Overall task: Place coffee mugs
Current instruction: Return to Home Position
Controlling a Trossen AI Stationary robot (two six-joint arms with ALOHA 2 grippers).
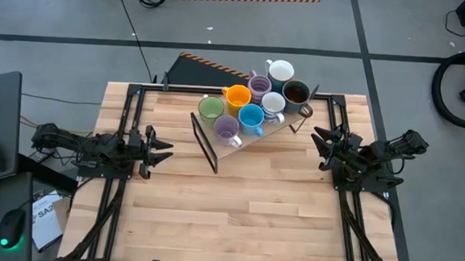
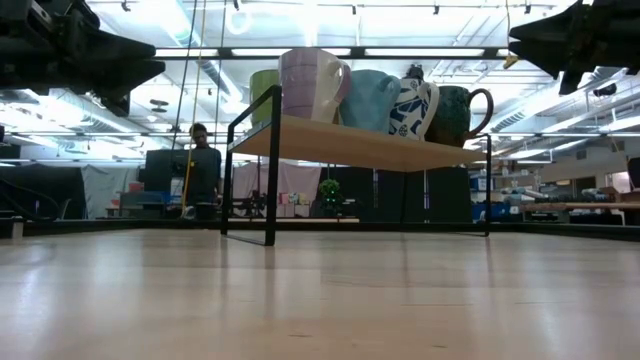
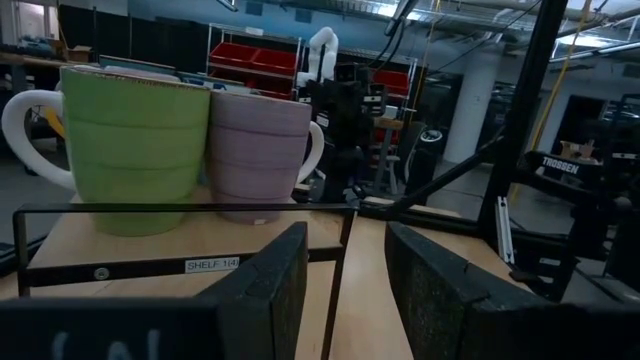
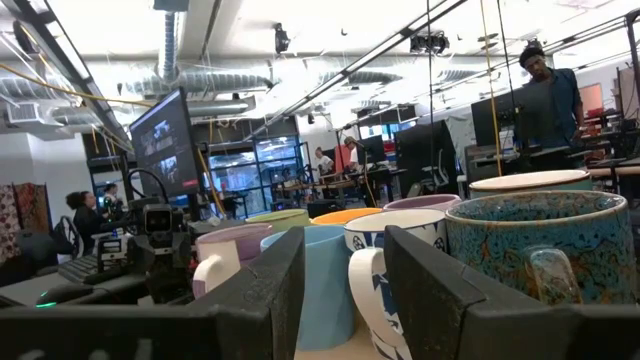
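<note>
Left tool [image 3: 345, 245] spread, wrist-only shelf label [image 3: 213, 265]

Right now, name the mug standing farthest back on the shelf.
The teal mug with the white inside, behind the rear purple mug and the dark brown mug. The white mug carries a blue pattern and stands nearer the front.

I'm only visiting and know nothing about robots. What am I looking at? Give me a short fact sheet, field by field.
Setting: wooden table with a dark arm at each side
Shelf: black-framed, at the table's far middle
Mugs on shelf: green mug, orange mug, blue mug, dark brown mug, front lilac mug, rear lilac mug, teal mug with a white inside, patterned white mug
Left gripper: left of the shelf, fingers open, empty
Right gripper: right of the shelf, fingers open, empty
Person: standing in the room beyond
</note>
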